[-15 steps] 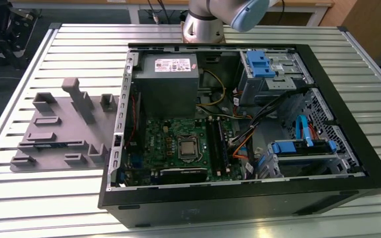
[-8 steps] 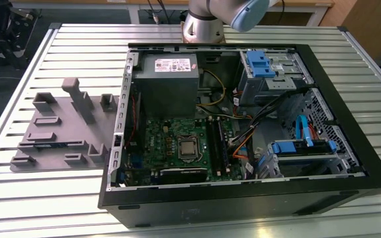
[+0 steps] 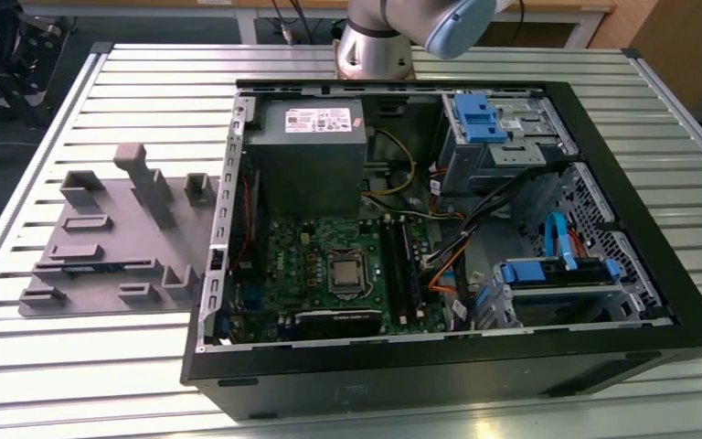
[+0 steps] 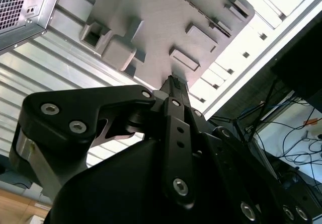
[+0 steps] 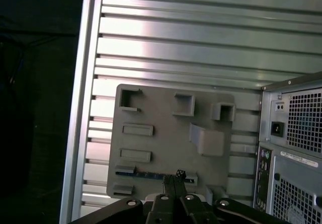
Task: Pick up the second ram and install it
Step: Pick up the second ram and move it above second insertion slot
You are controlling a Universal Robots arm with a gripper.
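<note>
The second ram lies on its edge in a slot of the grey holder plate, a thin blue strip with small dark chips. The gripper hangs above that slot in the first wrist view. Its black jaws are pressed together and hold nothing.

The plate is matte grey plastic with raised blocks, pockets and an upright post. It rests on the bench just beside the open computer case, on the exterior view's left. Between plate and motherboard stands the case's metal side wall. Inside the black case sit a grey power supply, blue-handled drive caddies and a tangle of black, yellow and orange cables.

The bench is ribbed aluminium, shiny and slatted. The arm's silver base rises at its far edge. Past the bench, the second wrist view shows dark floor with loose wires.
</note>
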